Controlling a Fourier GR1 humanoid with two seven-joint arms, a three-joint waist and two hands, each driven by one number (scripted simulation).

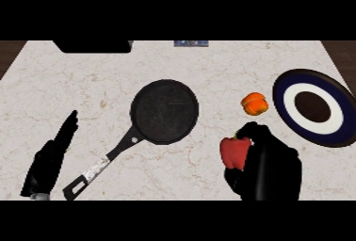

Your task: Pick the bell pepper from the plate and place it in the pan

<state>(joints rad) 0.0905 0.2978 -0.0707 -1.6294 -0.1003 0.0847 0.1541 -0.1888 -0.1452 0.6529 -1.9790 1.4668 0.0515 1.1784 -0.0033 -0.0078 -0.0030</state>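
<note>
Done: my right hand (268, 167) is clamped on the red bell pepper (235, 151), off the blue-and-white plate (334, 101).
Left: carry it to the round black pan (165, 111).
Left hand (47, 162): fingers straight, resting.

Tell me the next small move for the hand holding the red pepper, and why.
Probably carry it left toward the pan. The right hand is curled round the red pepper, already off the plate, but it sits to the right of the pan, over bare counter. The pan holds nothing. An orange piece lies between plate and pan, so passing below it looks safest.
</note>
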